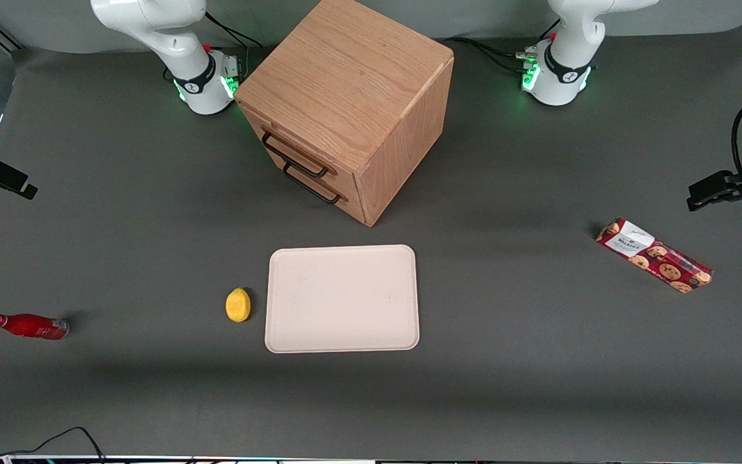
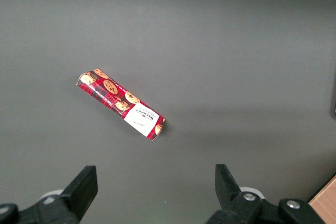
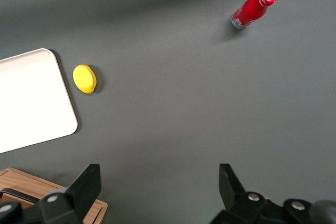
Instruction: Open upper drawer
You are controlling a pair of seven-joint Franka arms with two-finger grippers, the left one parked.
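Open gripper (image 3: pixel 157 190) high above table; lemon (image 3: pixel 84 78), tray (image 3: pixel 31 98), red bottle (image 3: pixel 253 9) below; upper drawer (image 1: pixel 294 153) shut.

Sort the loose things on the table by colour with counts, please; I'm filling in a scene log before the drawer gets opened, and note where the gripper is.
Red: 2, bottle, cookie pack
Yellow: 1, lemon
Cream: 1, tray
Oak: 1, cabinet
Total: 5
Gripper: open, above bare table.
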